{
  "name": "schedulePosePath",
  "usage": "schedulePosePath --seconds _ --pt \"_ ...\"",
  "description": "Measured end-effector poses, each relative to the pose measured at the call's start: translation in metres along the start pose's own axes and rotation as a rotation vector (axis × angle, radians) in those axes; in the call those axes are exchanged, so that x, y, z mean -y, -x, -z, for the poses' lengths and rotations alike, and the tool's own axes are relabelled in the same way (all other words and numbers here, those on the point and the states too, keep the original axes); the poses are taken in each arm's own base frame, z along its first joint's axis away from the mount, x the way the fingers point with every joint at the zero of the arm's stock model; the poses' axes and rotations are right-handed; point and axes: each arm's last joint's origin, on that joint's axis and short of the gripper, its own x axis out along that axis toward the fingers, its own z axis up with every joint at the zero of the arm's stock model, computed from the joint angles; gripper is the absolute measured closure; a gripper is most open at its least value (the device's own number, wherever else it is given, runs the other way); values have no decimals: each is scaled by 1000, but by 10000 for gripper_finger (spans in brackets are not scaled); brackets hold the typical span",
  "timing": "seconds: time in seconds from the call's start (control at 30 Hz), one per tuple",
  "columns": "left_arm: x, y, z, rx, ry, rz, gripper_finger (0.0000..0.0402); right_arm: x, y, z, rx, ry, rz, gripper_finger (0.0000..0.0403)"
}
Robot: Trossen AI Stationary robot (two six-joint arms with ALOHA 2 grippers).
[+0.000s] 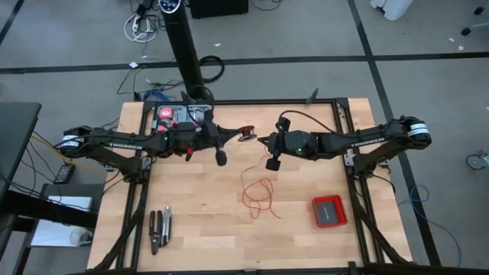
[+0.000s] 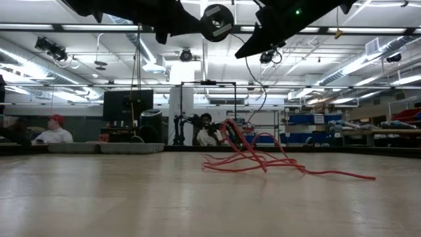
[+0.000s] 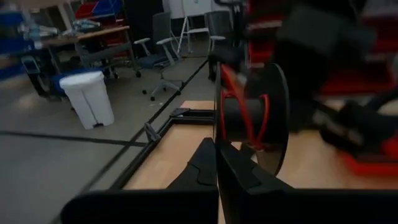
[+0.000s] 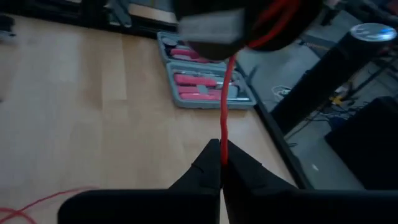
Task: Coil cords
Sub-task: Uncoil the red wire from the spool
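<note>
High above the table's middle, a small black spool (image 1: 246, 135) with a few turns of red wire (image 3: 264, 115) is held by my left gripper (image 1: 233, 136), which is shut on it. The spool also shows at the top of the low view (image 2: 217, 22). My right gripper (image 1: 262, 140) stands just right of the spool and is shut on the red wire (image 4: 224, 124) that runs off it. The rest of the wire (image 1: 260, 195) lies on the table in loose, squiggly loops (image 2: 263, 161). My left gripper pinches the edge of one spool flange (image 3: 216, 127) between its two fingers, coming level from the table's left. The spool is lifted clear, high above the table. My right gripper pinches a single strand of the wire (image 4: 224, 142) between its fingertips (image 4: 208, 155), a short way from the spool. The fingers come from the table's right, slanting slightly down. The strand runs straight from the fingers to the spool.
A grey tool kit (image 1: 179, 114) lies open at the far left of the table. Pliers (image 1: 159, 229) lie near the front left, and a flat red box (image 1: 329, 210) near the front right. People sit in the room beyond the table (image 2: 52, 131).
</note>
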Motion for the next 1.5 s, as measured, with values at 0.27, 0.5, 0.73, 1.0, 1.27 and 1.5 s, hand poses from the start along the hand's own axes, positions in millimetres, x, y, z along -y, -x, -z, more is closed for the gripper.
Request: schedulePosePath --seconds 0.27,0.5,0.73,1.0,1.27,1.5 --pt "0 0 10 -100 -212 -1 401 3 9 -7 39 -14 27 402" --pt "-7 2 15 -206 -298 -220 401 -17 19 -23 221 71 -121 402" --pt "-12 3 9 -173 -224 -416 401 -26 24 -30 347 108 -364 402" --pt "-12 2 -1 -20 56 -408 401 -23 19 -23 311 106 -518 401" --pt "-9 1 -6 67 218 -254 401 -4 6 -4 89 -34 -429 401" --pt "-6 1 -10 101 225 -145 401 25 -6 25 -206 -180 -291 400"
